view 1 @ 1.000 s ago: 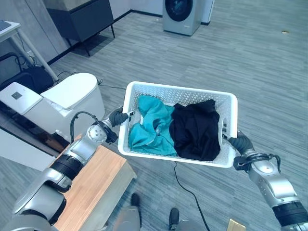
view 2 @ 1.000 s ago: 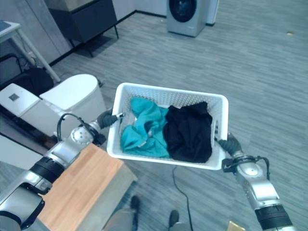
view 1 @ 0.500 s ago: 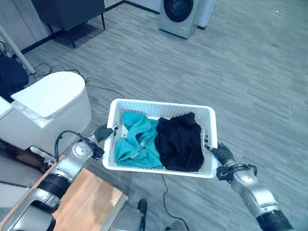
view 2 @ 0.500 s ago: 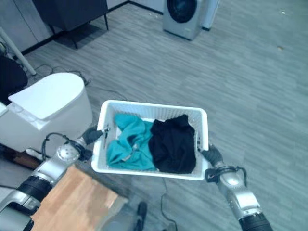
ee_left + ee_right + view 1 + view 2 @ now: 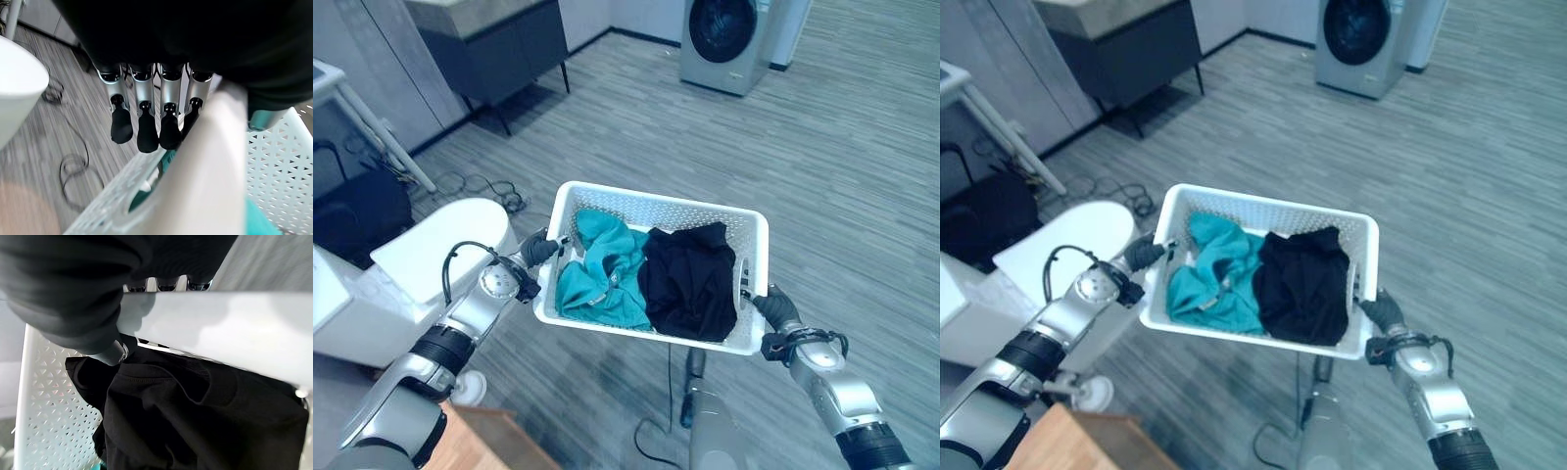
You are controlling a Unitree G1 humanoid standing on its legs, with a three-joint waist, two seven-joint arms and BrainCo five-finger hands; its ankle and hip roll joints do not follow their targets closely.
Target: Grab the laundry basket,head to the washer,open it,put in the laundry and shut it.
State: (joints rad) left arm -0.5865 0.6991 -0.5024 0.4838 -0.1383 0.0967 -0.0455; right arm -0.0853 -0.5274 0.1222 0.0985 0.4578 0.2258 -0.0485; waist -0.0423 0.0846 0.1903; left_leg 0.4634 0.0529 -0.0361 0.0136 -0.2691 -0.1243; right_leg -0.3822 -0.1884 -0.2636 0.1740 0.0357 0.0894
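The basket (image 5: 658, 210) is hanging in the air, well short of the washer (image 5: 739, 41). The left hand (image 5: 538, 250) is gripping the basket's left end, the right hand (image 5: 773, 307) its right end. Inside the basket, a teal garment (image 5: 600, 271) is lying beside a black garment (image 5: 690, 282).
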